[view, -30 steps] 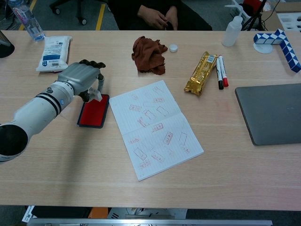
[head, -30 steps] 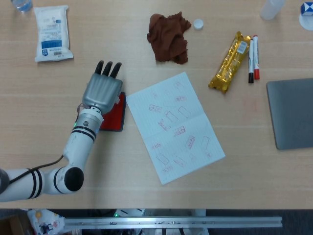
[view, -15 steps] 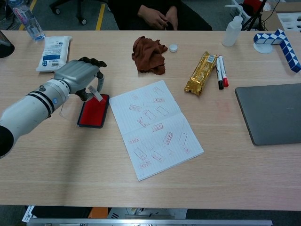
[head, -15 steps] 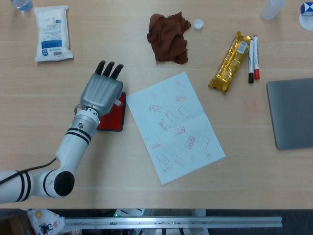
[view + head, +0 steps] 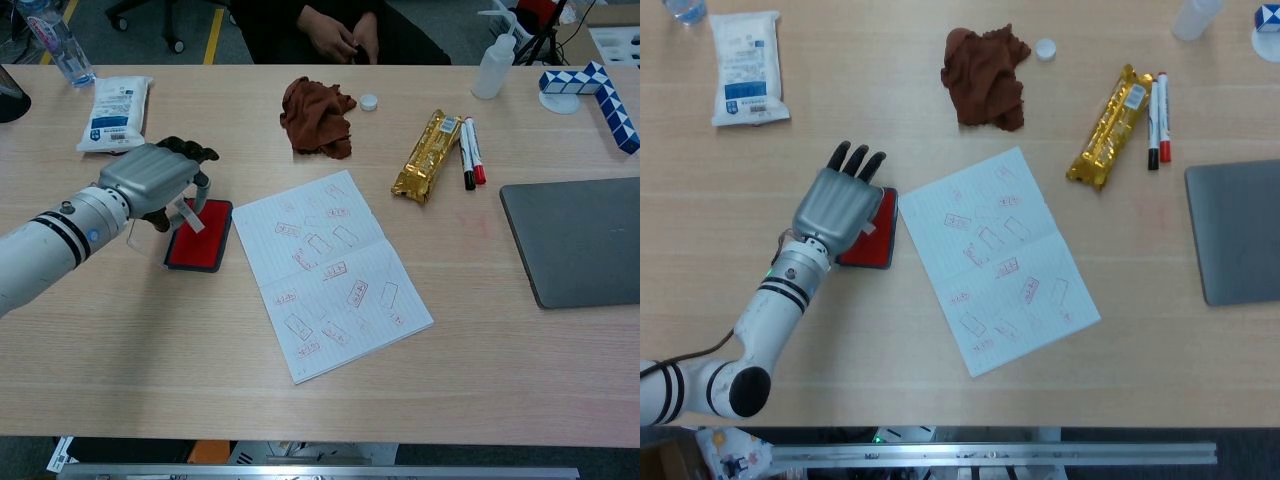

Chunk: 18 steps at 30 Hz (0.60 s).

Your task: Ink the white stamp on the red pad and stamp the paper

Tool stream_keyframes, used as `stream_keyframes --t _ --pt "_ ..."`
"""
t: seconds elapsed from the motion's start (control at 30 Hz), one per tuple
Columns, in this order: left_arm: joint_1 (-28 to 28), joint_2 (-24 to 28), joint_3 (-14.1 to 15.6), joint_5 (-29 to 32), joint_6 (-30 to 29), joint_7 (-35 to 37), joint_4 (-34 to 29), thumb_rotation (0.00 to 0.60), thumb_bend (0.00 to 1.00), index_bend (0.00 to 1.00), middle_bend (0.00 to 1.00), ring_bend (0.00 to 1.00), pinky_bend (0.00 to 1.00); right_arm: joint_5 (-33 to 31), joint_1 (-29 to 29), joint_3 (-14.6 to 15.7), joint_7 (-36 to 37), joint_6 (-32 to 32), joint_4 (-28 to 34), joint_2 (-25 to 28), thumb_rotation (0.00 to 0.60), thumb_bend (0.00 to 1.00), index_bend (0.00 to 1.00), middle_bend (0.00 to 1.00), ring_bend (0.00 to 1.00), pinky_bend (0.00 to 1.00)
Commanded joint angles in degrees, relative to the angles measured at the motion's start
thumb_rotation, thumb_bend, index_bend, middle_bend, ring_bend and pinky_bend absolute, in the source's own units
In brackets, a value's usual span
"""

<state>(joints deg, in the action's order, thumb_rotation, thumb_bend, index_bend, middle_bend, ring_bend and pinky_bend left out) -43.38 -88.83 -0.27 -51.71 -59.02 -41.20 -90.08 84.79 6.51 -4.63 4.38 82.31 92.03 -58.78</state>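
Observation:
My left hand hovers over the left part of the red ink pad, palm down. It grips the white stamp, which hangs tilted under the fingers, just above the pad's left half. In the head view the hand hides most of the stamp. The open white paper lies right of the pad and bears several red stamp marks. My right hand shows in neither view.
A brown cloth, a white cap, a gold packet and two markers lie behind the paper. A grey laptop sits at the right, a wipes pack at the back left.
My left hand has drawn back to the left, toward the robot, carrying the stamp a little to the left over the pad.

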Motion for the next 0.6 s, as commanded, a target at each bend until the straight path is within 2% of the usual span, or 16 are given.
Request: stream_keyframes --t 0.03,0.6 --pt "-0.2 -0.7 0.0 -0.2 0.1 -0.4 0.8 0.6 0.34 0.59 0.08 0.0 0.01 0.0 0.0 0.0 0.0 0.0 0.0 0.0 0.6 0.22 0.41 0.47 0.33 0.35" --pt "-0.4 -2.6 -0.2 0.1 0.7 -2.3 3.1 0.6 0.35 0.61 0.09 0.0 0.01 -0.2 -0.3 0.0 0.4 0.4 -0.4 -0.1 0.6 0.22 0.41 0.47 0.33 0.35"
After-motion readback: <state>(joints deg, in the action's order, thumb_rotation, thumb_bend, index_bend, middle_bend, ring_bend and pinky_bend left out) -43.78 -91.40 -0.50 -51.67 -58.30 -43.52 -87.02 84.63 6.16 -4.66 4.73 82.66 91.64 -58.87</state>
